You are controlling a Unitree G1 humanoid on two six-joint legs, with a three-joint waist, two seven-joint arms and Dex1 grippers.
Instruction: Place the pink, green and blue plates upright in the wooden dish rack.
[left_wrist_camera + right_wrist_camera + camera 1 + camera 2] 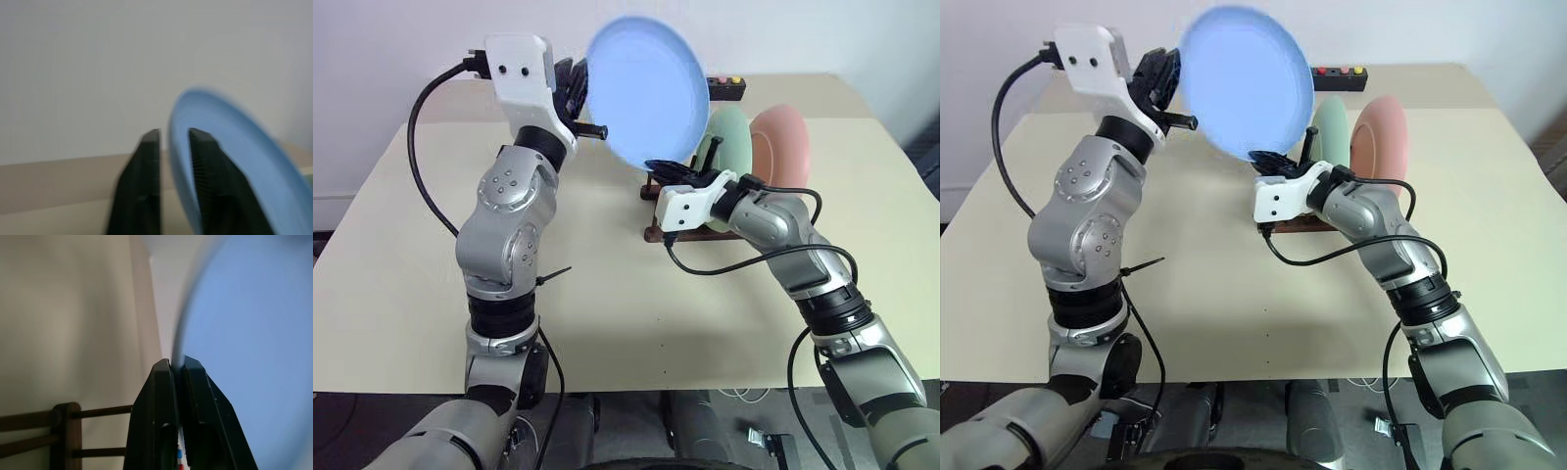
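Right gripper clamped on blue plate lower rim, carrying it upright above wooden dish rack; left gripper straddled opposite rim, jaws slack, likely mid-handover; green plate, pink plate already racked.

a broad table with a matte cream top spans the room, its surface plain and evenly lit by soft, diffuse light that leaves only faint shadows. the far edge of the tabletop runs close to a pale, bare white wall. a small black box with coloured buttons sits near the table's far edge. at the left, a white skirting strip meets a dark floor. beneath the table's near edge, the floor is dark grey.
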